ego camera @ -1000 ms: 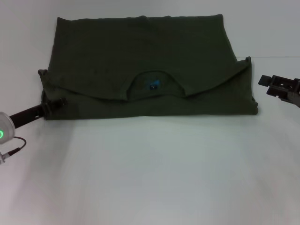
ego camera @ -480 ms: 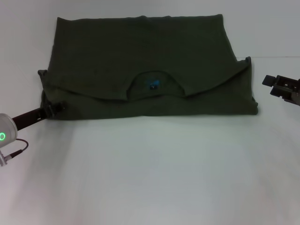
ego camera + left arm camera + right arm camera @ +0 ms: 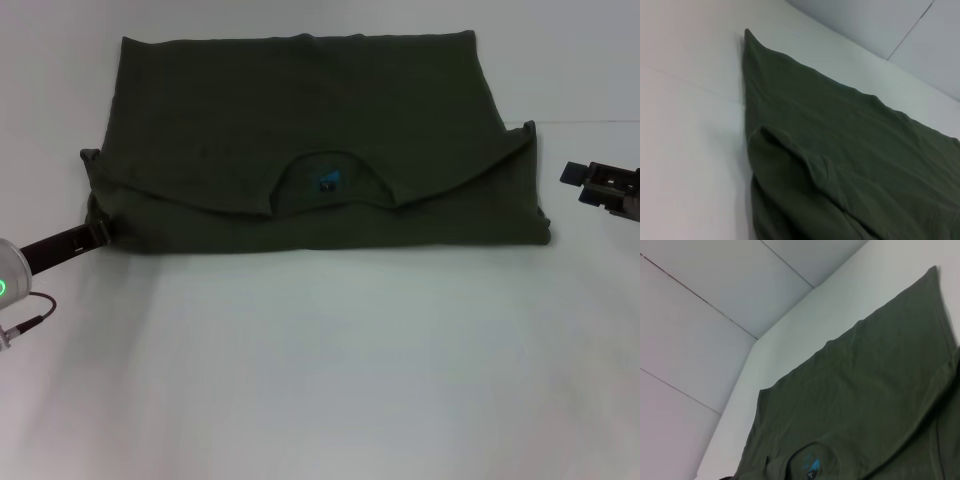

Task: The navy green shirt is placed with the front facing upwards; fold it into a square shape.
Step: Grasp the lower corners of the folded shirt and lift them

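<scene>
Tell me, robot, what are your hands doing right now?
Left hand at shirt's near-left corner. Right hand off its right side, apart. Shirt half folded, collar showing.

Surface: plain white table point(image 3: 330, 370), smooth and matte, filling the head view from near edge to far edge.
Load: one navy green shirt point(image 3: 300, 120), lying flat on the far half of the table.
Fold state: lower part doubled back over the body, wide rectangle, round collar point(image 3: 328, 182) with blue label facing up near the front edge.
Near half: bare white.
Backdrop: pale panelled wall point(image 3: 715, 300) meeting the table's far edge.
</scene>
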